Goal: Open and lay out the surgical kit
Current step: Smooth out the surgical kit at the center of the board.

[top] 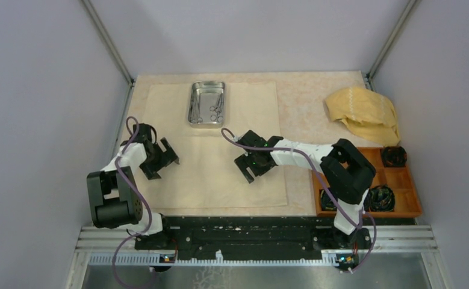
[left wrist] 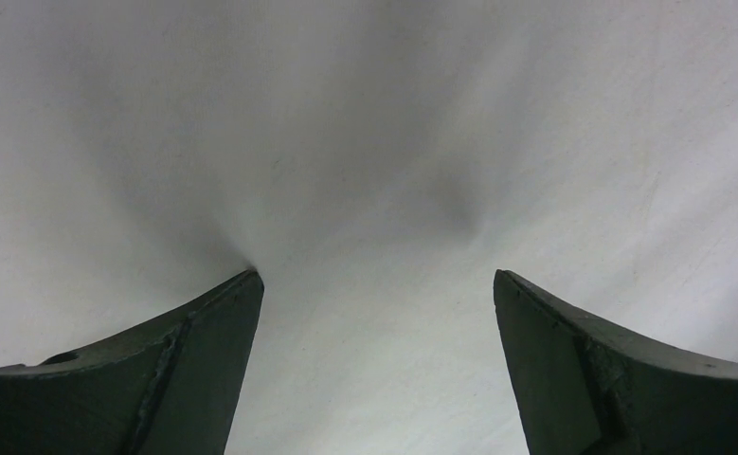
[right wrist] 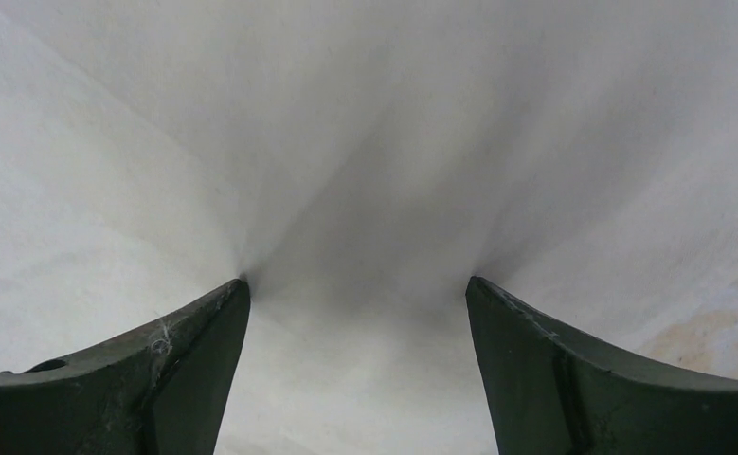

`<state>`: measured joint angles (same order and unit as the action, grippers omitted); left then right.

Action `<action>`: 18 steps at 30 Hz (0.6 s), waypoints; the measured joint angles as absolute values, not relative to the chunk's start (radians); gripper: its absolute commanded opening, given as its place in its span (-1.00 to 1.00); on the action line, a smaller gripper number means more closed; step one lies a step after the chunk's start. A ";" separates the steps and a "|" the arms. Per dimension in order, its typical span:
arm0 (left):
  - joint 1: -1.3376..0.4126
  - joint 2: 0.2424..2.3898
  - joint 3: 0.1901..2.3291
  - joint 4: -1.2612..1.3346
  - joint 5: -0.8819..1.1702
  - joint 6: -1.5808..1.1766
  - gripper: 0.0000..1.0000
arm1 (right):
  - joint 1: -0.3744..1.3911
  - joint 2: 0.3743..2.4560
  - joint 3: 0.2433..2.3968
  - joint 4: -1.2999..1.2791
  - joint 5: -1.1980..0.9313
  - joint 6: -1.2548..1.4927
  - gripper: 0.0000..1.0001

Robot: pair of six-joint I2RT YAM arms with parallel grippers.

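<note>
Pale tabletop [top: 316, 90], cream cloth sheet [top: 214, 183] spread flat, steel tray [top: 191, 106] at its far edge, well beyond my left gripper [top: 162, 165] and right gripper [top: 247, 155], both jaws spread wide, empty, tips on the sheet.

The left arm [top: 126, 158] and the right arm [top: 292, 153] are built alike, with white link shells set between chunky black joint housings. A thin purple cable [top: 140, 201] loops loosely along each from base to wrist. The left gripper [left wrist: 374, 277] has matte dark fingers [left wrist: 194, 370], wedge-shaped with curved inner edges. The right gripper [right wrist: 355, 280] matches, though one finger [right wrist: 161, 351] is flecked with pale wispy scuffs.
</note>
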<state>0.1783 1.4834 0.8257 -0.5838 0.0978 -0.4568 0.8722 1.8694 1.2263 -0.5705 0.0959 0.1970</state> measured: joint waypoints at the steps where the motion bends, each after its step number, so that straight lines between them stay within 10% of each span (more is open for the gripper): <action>1: 0.184 1.468 0.812 -0.580 0.096 -0.466 0.97 | 0.872 1.843 1.190 -0.558 0.098 0.204 0.69; 18: 0.197 1.370 0.928 -0.652 0.170 -0.480 0.94 | 0.814 1.798 1.353 -0.697 0.074 0.225 0.97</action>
<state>0.1970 1.3697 0.9283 -0.6521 0.1699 -0.4797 0.8143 1.7977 1.3525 -0.6968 0.0742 0.2249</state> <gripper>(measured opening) 0.985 0.982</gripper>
